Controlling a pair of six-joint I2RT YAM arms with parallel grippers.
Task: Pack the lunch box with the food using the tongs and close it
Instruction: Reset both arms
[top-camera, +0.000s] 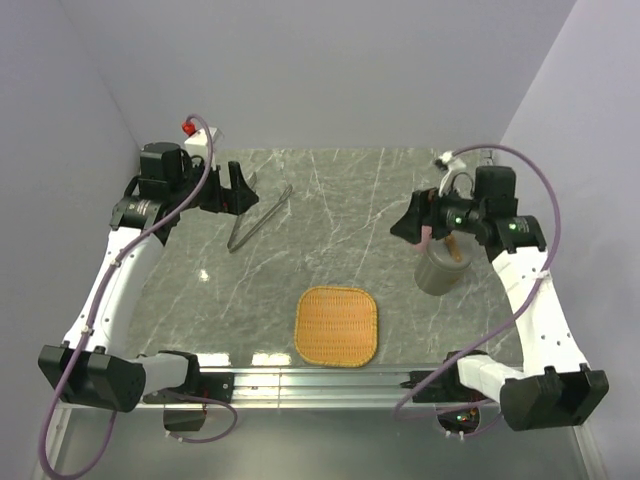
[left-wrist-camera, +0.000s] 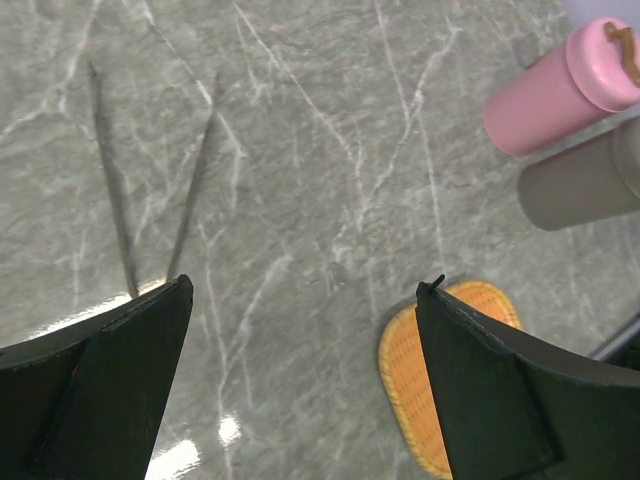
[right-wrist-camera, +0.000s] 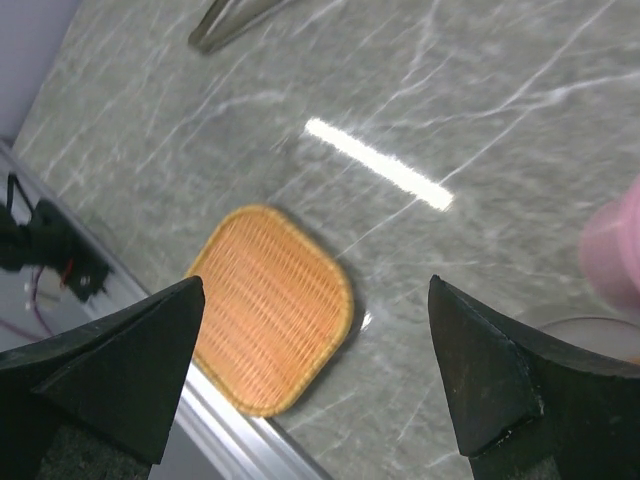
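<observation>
The silver tongs (top-camera: 258, 218) lie on the marble table at the back left, their two thin arms (left-wrist-camera: 112, 190) spread in the left wrist view. My left gripper (top-camera: 238, 190) hangs beside their far end, open and empty (left-wrist-camera: 305, 285). The lunch box's tall grey cup (top-camera: 440, 272) stands at the right, with the pink cup (left-wrist-camera: 560, 85) right by it. A brown-orange bit (left-wrist-camera: 625, 45) rests at the pink cup's top. My right gripper (top-camera: 412, 225) hovers just left of the cups, open with nothing between its fingers (right-wrist-camera: 315, 285). Other food is out of view.
A square woven orange-yellow tray (top-camera: 337, 325) lies near the table's front edge in the middle, and shows in both wrist views (right-wrist-camera: 270, 310). A metal rail (top-camera: 320, 380) runs along the near edge. Walls close in the left, back and right sides.
</observation>
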